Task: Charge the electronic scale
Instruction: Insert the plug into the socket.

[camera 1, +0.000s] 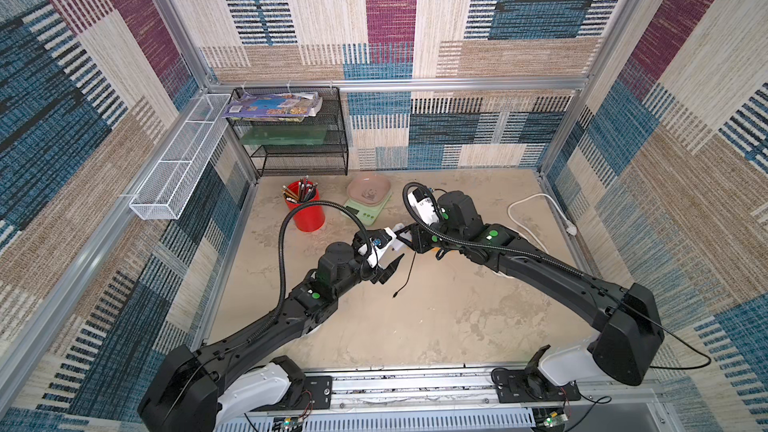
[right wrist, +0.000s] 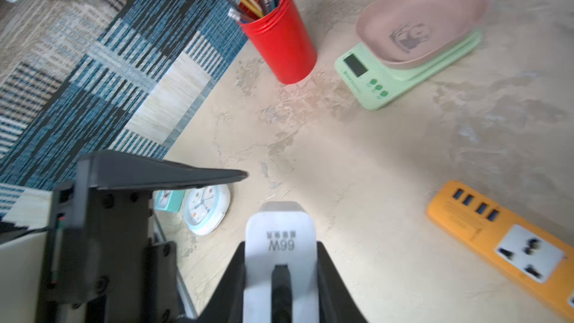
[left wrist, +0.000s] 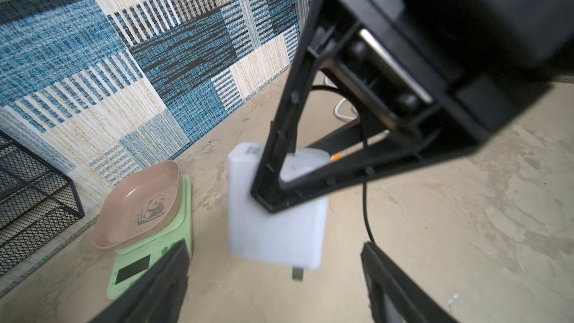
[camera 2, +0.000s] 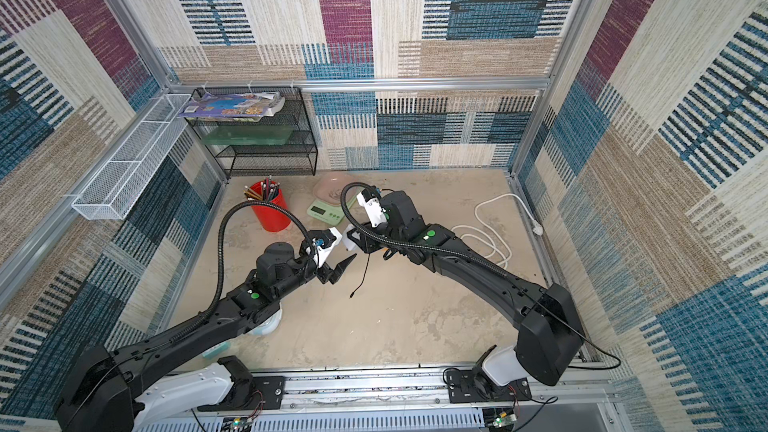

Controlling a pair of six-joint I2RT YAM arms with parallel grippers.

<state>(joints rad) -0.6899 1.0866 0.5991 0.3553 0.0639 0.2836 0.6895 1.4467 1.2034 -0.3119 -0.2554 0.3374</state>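
The electronic scale (camera 1: 368,206), mint green with a pink panda tray, stands at the back of the table beside a red cup; it also shows in the right wrist view (right wrist: 388,79). My right gripper (right wrist: 281,262) is shut on a white charger block (right wrist: 279,228) marked 66W, held above the table's middle. A thin black cable (camera 1: 409,272) hangs from the block, its free plug end just above the table. My left gripper (left wrist: 276,274) faces the block (left wrist: 279,237) with both fingers spread wide, touching nothing.
A red pen cup (camera 1: 307,209) stands left of the scale. An orange power strip (right wrist: 503,243) lies on the table, its white cord (camera 1: 536,209) coiled at the right wall. A light-blue alarm clock (right wrist: 206,209) lies under the left arm. A black mesh rack (camera 1: 291,135) fills the back left corner.
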